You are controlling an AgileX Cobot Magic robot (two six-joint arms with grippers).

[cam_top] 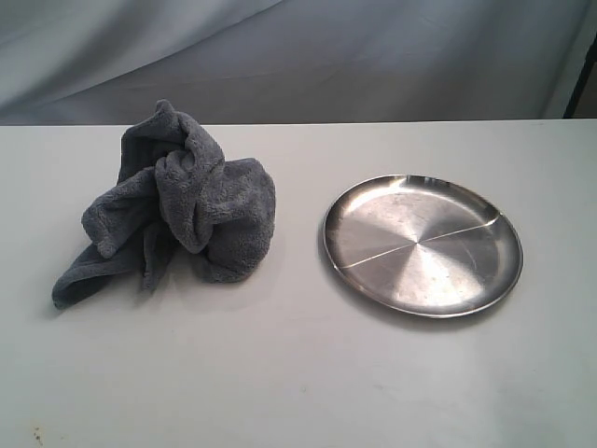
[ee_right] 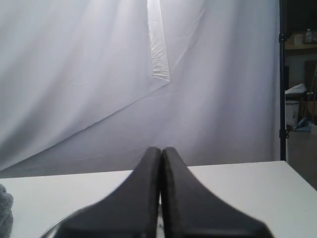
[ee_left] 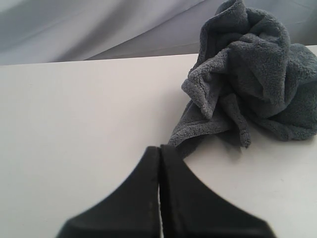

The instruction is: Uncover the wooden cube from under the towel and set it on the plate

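**Towel lies nearest the left arm, cube out of sight**

Towel (cam_top: pixel 177 201) sits on the left half of the white table (cam_top: pixel 298 373), well apart from the plate (cam_top: pixel 422 245) on the right, so the left arm is the nearer one for the uncovering. In the left wrist view the left gripper (ee_left: pixel 159 148) has its two black fingers pressed together with nothing between them. The towel's low trailing flap lies just beyond their tips, and the taller bulk is farther off. The right gripper (ee_right: pixel 161 149) is likewise clenched and empty, and a sliver of the plate's rim shows beneath it.

The towel is dark grey, fluffy terry bunched into a heap. Its folds rise to a peak at the back, and a thin tail runs out toward the front left. The wooden cube cannot be seen in any view. Presumably it sits under the fuller part of the heap, toward the plate. The plate is round, shiny and bare, with a faint line across its face.
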